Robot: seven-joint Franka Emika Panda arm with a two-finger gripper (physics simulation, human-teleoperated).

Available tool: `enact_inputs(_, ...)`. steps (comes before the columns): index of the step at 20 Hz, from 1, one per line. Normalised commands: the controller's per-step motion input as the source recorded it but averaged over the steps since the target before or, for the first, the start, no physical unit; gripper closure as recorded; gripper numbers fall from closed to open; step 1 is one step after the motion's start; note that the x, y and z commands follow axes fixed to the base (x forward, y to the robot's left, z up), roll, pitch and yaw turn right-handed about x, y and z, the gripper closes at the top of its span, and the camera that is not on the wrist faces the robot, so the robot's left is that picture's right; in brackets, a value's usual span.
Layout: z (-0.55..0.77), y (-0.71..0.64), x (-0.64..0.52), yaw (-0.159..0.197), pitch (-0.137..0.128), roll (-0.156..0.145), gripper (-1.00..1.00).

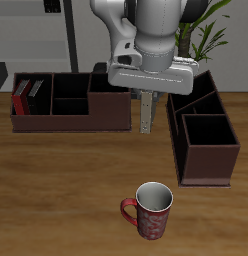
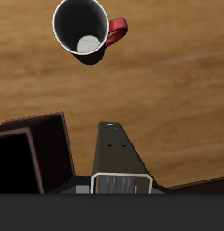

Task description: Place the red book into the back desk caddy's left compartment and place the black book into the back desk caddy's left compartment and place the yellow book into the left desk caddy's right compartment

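Note:
My gripper is shut on the yellow book, a grey-olive book with pale page edges. It hangs upright above the table, between the two caddies. In the wrist view the yellow book juts out ahead of me over bare wood. The back desk caddy lies broadside. The red book and the black book stand side by side in its end compartment, the one farthest from the other caddy. The left desk caddy stands end-on beside the hanging book, and a corner of the left desk caddy shows in the wrist view.
A red mug with a white inside stands near the table's front edge, in front of the hanging book; the wrist view also shows the mug. A potted plant and shelving stand behind the table.

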Motion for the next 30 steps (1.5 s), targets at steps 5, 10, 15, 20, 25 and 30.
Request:
enact_inputs(5,0.23,0.42,0.07,-0.001,0.055,-0.003,1.0)
enact_inputs(10,0.14,0.33,0.0,0.046,-0.007,-0.019,1.0)
enact_inputs(15,0.05,0.34,-0.01,-0.006,-0.043,-0.081,1.0)
enact_inputs(20,-0.11,0.51,-0.28,0.029,-0.063,-0.084,1.0)
enact_inputs(25,-0.01,0.47,-0.37,-0.071,-0.041,-0.027,1.0)
enact_inputs(30,0.0,0.59,-0.06,-0.015,0.019,0.102,1.0)
